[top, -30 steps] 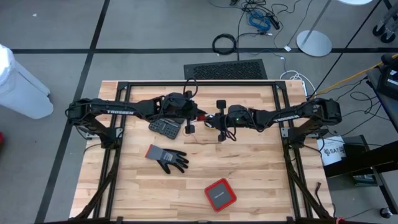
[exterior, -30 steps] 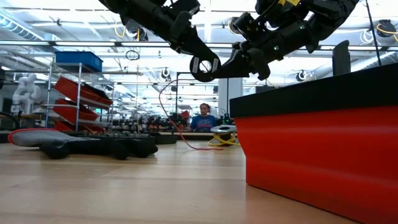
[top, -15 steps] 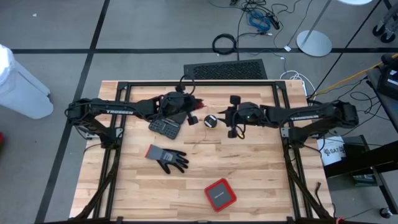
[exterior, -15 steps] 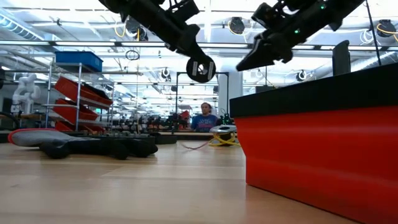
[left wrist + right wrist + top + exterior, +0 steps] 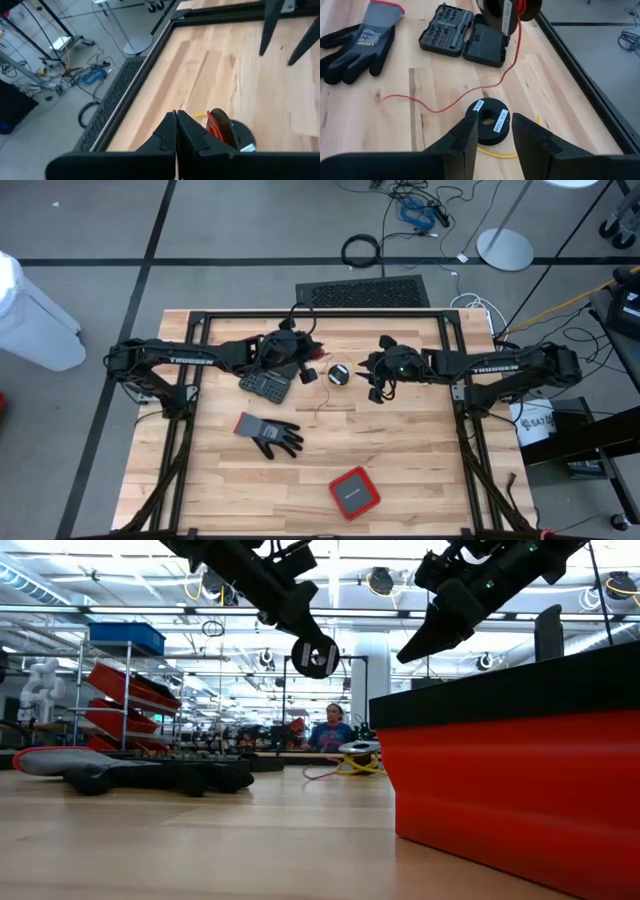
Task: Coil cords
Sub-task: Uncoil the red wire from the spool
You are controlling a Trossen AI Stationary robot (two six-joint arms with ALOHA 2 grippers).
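While the left gripper (image 5: 309, 372) jaws stay shut on the red wire spool (image 5: 506, 11), the right gripper (image 5: 493, 131) jaws stand open above the black yellow-wire spool (image 5: 489, 121).

Red wire (image 5: 447, 102) top end cut off; yellow wire (image 5: 496, 153) mostly hidden.

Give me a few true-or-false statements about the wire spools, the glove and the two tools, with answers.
1. The left tool holds the red wire spool above the table. True.
2. The right tool is shut on the yellow wire spool. False: it is open, and that spool lies on the table.
3. The grey glove lies on the red box. False: they lie apart.
4. Red wire trails onto the table. True.
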